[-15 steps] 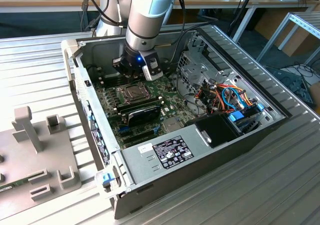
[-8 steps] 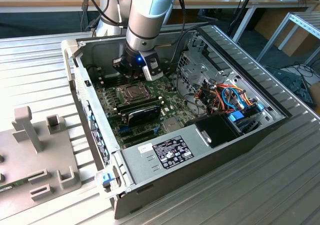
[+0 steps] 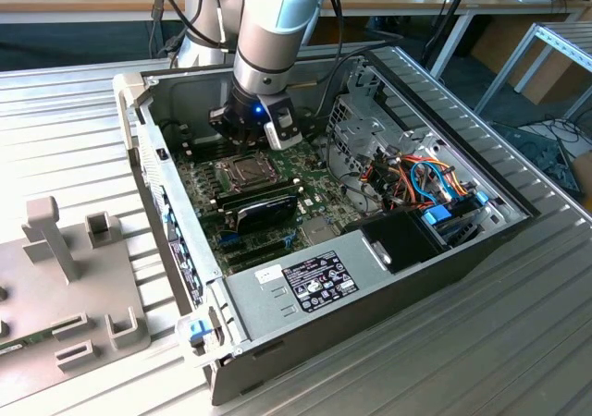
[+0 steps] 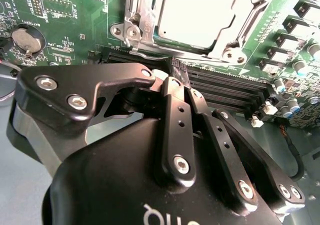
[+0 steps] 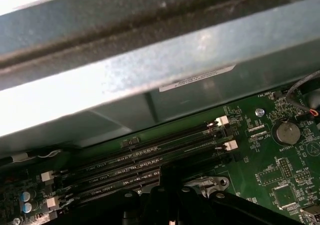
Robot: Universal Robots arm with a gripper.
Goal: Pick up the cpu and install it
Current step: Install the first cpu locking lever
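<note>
A: Where is the cpu point(image 4: 192, 15)?

B: On the green board point(image 4: 65, 15), lying flat inside the metal socket frame point(image 4: 131, 31). In the second wrist view its top is a pale, dull silver square, plain and smooth. The frame overlaps its edges.

A: And the gripper point(image 4: 175, 69)?

B: Its black fingers point(image 4: 172, 102) are drawn together at the tips, with nothing between them. The tips sit just beside the frame, over the memory slots point(image 4: 225, 87). Whether they touch the slots I cannot tell.

A: What does the exterior view add?

B: It shows the whole case point(image 3: 370, 314) lying open on a ribbed metal table point(image 3: 518, 342), with the arm point(image 3: 273, 18) reaching down into it. There the cpu is a small dim square, just nearer the camera than the gripper. The power supply point(image 3: 305, 282) sits at the near end of the case, and coloured cables point(image 3: 425, 180) lie toward the exterior view's right. A grey fixture point(image 3: 74, 277) stands on the table at the exterior view's left.

A: And the first wrist view?

B: It faces the slots, which have white latches point(image 5: 222, 120) at their ends. Behind them is the grey case wall point(image 5: 150, 60) with a white label point(image 5: 197, 80) on it. A coin battery point(image 5: 287, 131) sits on the board. The second wrist view catches that battery too, well apart from the frame.
</note>
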